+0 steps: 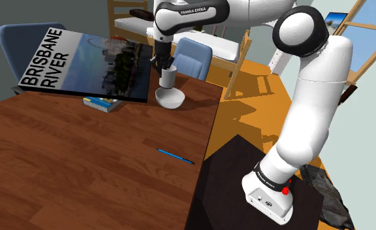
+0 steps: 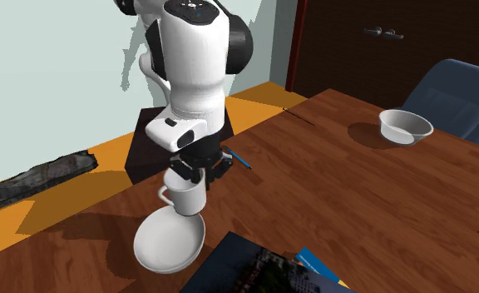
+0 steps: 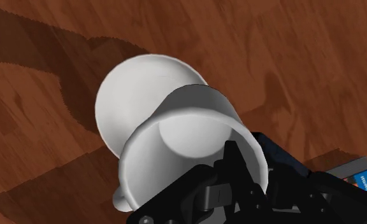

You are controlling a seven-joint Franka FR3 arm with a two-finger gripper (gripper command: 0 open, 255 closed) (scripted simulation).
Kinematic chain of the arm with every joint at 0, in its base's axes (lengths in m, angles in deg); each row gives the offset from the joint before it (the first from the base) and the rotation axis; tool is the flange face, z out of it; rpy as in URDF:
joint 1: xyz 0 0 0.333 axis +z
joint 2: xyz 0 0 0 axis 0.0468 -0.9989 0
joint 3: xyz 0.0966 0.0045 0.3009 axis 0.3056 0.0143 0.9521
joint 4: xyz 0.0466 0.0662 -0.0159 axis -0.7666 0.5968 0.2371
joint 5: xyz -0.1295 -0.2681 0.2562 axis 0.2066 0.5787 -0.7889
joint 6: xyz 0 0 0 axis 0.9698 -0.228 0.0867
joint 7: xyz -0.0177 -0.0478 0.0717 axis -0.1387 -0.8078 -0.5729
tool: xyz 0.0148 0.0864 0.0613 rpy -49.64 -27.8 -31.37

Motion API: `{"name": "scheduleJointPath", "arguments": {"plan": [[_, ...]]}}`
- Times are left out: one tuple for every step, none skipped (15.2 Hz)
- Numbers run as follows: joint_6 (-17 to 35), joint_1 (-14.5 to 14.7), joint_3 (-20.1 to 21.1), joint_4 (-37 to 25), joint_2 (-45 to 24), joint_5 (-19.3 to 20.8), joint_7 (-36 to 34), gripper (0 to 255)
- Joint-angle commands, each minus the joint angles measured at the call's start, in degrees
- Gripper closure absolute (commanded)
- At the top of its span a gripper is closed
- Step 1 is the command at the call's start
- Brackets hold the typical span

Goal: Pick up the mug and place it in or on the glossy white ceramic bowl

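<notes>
The mug (image 1: 168, 78) hangs upright just over the bowl (image 1: 170, 99), low above its hollow. The gripper (image 1: 163, 66) has its jaws clamped on the mug's rim wall, one finger down inside the cup. This looks like the placing step, close to done: next comes a short, straight drop until the base seats, then an easy release that doesn't tip it.

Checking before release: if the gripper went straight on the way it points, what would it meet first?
Probably the white bowl just below: the gripper points down, clasping the mug, whose base would reach it first.
</notes>
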Motion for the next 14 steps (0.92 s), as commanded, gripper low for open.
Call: {"name": "scheduleJointPath", "arguments": {"plan": [[-0.7,-1.45,-0.75,-1.63,-0.7,-0.07,2.45,255],[-0.97,-2.16,-1.14,-2.49,-1.19,-0.08,3.61,255],[-1.28,-2.87,-1.51,-3.44,-1.73,-0.09,4.77,255],[-1.62,-3.57,-1.87,-4.47,-2.33,-0.09,5.91,255],[-2.14,-4.49,-2.37,-6.02,-3.24,-0.08,7.46,255],[-1.43,-4.51,-2.38,-5.43,-3.37,-0.03,7.39,255],[-0.73,-4.53,-2.41,-4.85,-3.5,0.02,7.32,255],[-0.03,-4.55,-2.43,-4.27,-3.63,0.07,7.24,255],[0.66,-4.55,-2.46,-3.75,-3.8,0.14,7.17,255],[1.34,-4.56,-2.49,-3.23,-3.97,0.2,7.09,255],[2.02,-4.57,-2.51,-2.72,-4.15,0.27,7.01,255],[2.7,-4.57,-2.54,-2.23,-4.34,0.33,6.93,255],[3.37,-4.58,-2.57,-1.76,-4.55,0.41,6.85,255],[4.03,-4.58,-2.61,-1.3,-4.76,0.48,6.77,255]]}}
